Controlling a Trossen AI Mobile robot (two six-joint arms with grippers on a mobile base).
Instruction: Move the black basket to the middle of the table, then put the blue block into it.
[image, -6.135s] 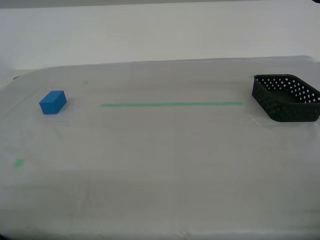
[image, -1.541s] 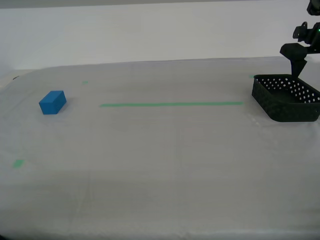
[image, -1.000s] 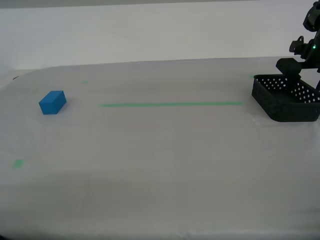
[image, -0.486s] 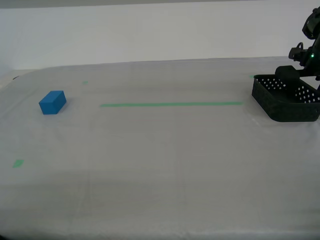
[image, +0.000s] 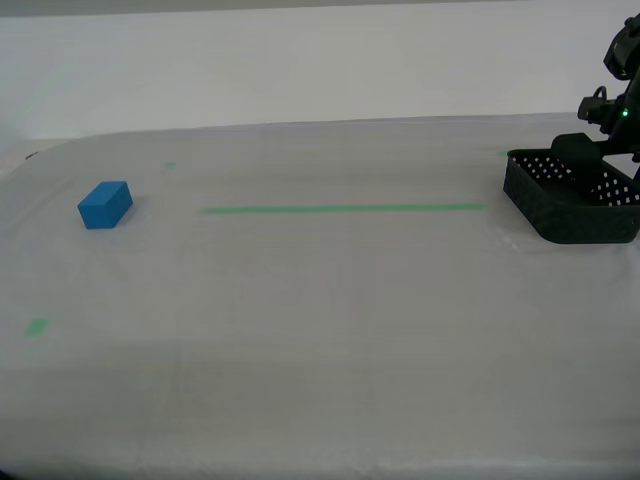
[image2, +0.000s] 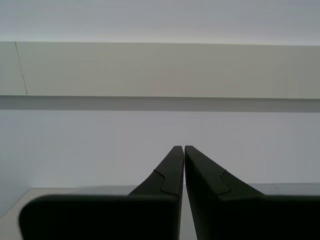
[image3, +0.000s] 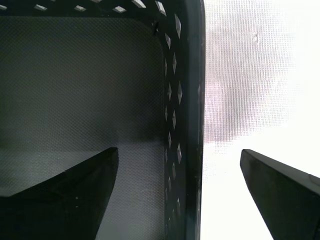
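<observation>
A pale wall backs the table (image: 320, 330), its whitish-grey cloth crossed by a long green tape line (image: 343, 209). Over the last second and a half an arm has been lowered at the exterior view's right edge, from above the black basket (image: 570, 205) down to its far rim — between the last two pictures almost no further descent is seen, so the approach is judged complete and the grasp is next. The basket itself has not been shifted; it sits at about three o'clock on the table, well apart from the blue block (image: 105, 204) at nine o'clock.

My first gripper (image3: 180, 165) is held with its jaws wide, one finger inside the basket and one outside, the perforated wall between them and not yet pinched. My second gripper (image2: 181, 165) is pointed level at the wall, jaws pressed together on nothing — it is not seen in the exterior view.
</observation>
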